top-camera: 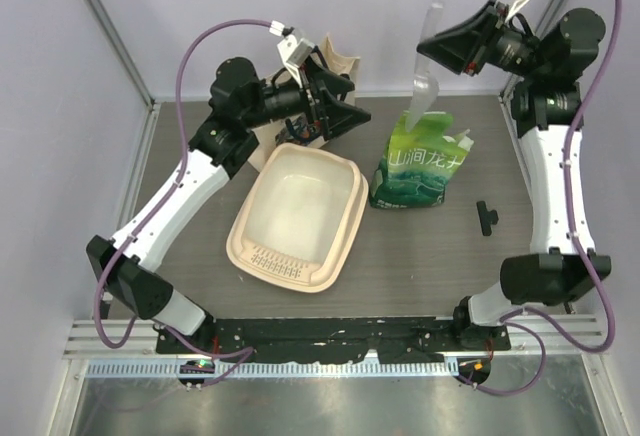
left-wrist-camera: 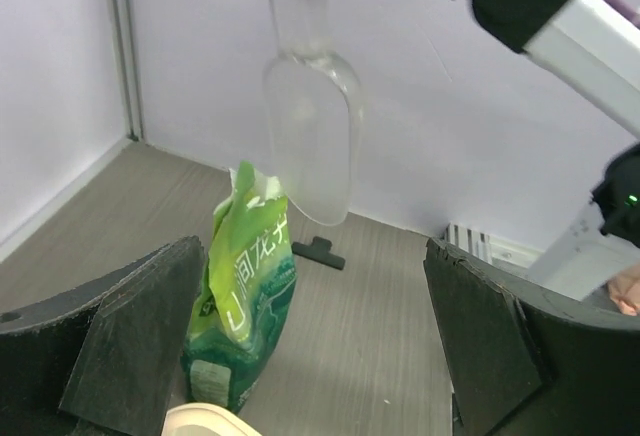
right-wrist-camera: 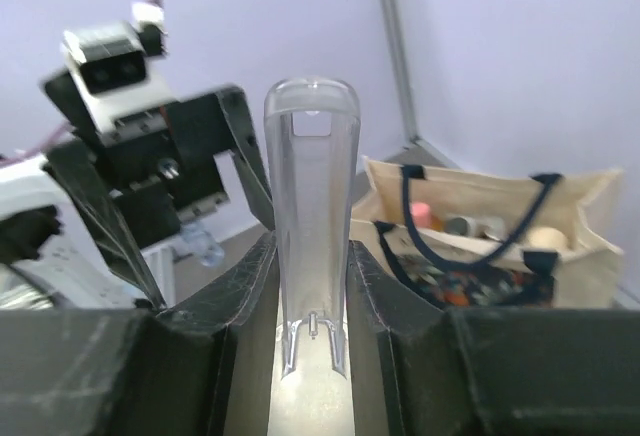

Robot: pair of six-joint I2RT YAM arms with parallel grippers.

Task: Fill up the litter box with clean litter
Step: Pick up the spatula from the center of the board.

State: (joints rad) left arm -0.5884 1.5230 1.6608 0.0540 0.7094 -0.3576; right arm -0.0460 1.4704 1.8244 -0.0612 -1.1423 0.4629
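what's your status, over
Left gripper open, empty. Right gripper shut on clear scoop, above green bag. Litter box looks empty. Nothing between bag and box.

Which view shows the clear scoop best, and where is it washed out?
Left wrist: scoop clear-edged against the wall, best view. Right wrist: handle sharp, glare whitens its lower end. Top: scoop faint, nearly lost against the pale wall.
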